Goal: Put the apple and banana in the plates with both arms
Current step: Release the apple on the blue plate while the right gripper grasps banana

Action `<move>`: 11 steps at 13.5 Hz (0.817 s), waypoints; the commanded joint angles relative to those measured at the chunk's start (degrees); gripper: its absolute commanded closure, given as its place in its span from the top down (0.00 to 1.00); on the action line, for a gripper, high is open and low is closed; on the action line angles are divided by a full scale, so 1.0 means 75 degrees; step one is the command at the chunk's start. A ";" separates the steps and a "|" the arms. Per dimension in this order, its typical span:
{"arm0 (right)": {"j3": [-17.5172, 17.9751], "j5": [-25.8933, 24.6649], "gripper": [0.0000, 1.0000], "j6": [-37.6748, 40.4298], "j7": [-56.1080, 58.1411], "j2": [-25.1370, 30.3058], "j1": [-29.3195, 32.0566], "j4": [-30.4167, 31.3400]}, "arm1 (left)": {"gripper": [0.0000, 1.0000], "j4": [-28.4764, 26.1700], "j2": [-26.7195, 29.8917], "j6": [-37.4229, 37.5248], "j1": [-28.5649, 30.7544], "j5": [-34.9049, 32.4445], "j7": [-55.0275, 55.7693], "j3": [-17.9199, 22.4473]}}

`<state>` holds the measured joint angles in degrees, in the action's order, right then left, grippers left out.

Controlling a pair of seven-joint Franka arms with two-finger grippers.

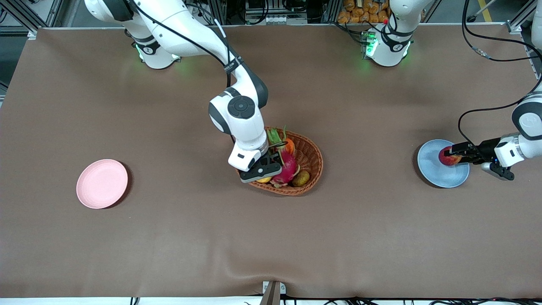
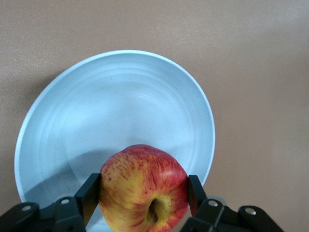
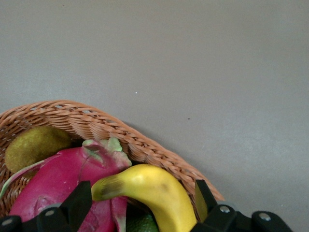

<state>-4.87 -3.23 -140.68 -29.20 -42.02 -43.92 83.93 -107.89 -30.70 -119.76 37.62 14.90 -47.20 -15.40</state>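
The left gripper (image 2: 140, 198) clamps the apple (image 2: 143, 188) over the blue plate (image 2: 72, 116); released near the rim, it could roll off. The right gripper (image 3: 140, 203) straddles the banana (image 3: 149, 193) in the basket (image 3: 96, 121), fingers wide; closing could snag the dragon fruit (image 3: 53, 179). Much of the banana is in view. The pink plate (image 1: 101, 183) sits toward the right arm's end.
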 commanded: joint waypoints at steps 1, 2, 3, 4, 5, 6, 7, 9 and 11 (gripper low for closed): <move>-0.0101 -0.0273 0.95 -0.0190 -0.0536 -0.0163 -0.0144 -0.0105 | 0.14 0.0230 -0.0217 0.0066 0.0082 0.0181 -0.0199 -0.0115; -0.0101 -0.0261 0.95 -0.0215 -0.0559 -0.0163 -0.0144 -0.0117 | 0.15 0.0299 -0.0323 0.0066 0.0105 0.0204 -0.0222 -0.0115; -0.0089 -0.0261 0.95 -0.0226 -0.0618 -0.0163 -0.0144 -0.0117 | 0.18 0.0335 -0.0429 0.0066 0.0117 0.0251 -0.0223 -0.0115; -0.0101 -0.0261 0.95 -0.0238 -0.0653 -0.0175 -0.0156 -0.0117 | 0.20 0.0335 -0.0476 0.0066 0.0129 0.0263 -0.0223 -0.0115; -0.0101 -0.0284 0.95 -0.0308 -0.0653 -0.0175 -0.0144 -0.0117 | 0.29 0.0323 -0.0476 0.0066 0.0141 0.0321 -0.0223 -0.0115; -0.0101 -0.0424 0.95 -0.0436 -0.0653 -0.0175 -0.0144 -0.0105 | 0.50 0.0323 -0.0488 0.0066 0.0141 0.0345 -0.0223 -0.0115; -0.0101 -0.0692 0.95 -0.0519 -0.0653 -0.0175 -0.0086 -0.0105 | 0.85 0.0323 -0.0488 0.0077 0.0141 0.0345 -0.0223 -0.0115; -0.0089 -0.1464 0.95 -0.0519 -0.0537 -0.0175 0.0042 -0.0093 | 1.00 0.0335 -0.0453 0.0136 0.0152 0.0333 -0.0316 -0.0115; -0.0089 -0.1854 0.95 -0.0519 -0.0525 -0.0175 0.0148 -0.0082 | 1.00 0.0358 -0.0336 0.0183 0.0141 0.0333 -0.0351 -0.0115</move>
<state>-5.76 -13.42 -143.94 -32.24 -42.62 -43.84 83.91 -106.27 -33.46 -119.48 37.92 16.04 -47.89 -15.64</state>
